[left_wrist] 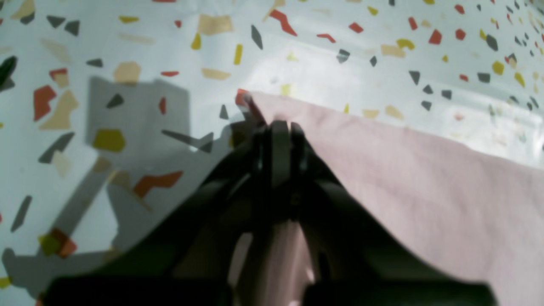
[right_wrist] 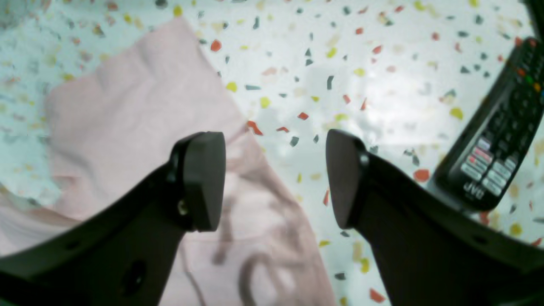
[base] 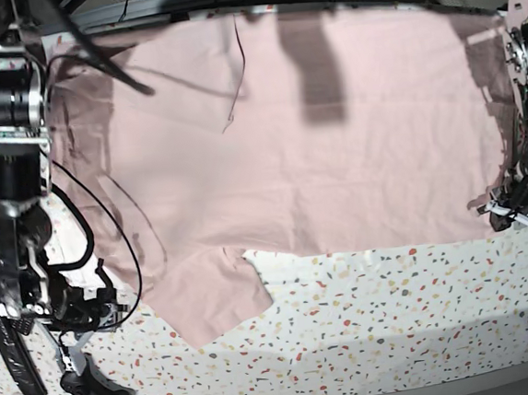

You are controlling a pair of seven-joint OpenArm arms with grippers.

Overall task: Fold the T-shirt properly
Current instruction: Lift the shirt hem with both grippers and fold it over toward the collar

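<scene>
Base view: T-shirt (base: 333, 136) spread across table (base: 395, 315), far edge cut off. Left gripper (left_wrist: 280, 127) pinching shirt corner — fingertips visible at cloth edge. Right gripper (right_wrist: 275, 178) jaws spread, holding nothing; remote (right_wrist: 497, 140) beside it, partly cropped.

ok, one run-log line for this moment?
task: fold T-shirt | left gripper: shut on T-shirt corner | right gripper: open, empty, above sleeve | shirt: spread on table, unfolded
</scene>
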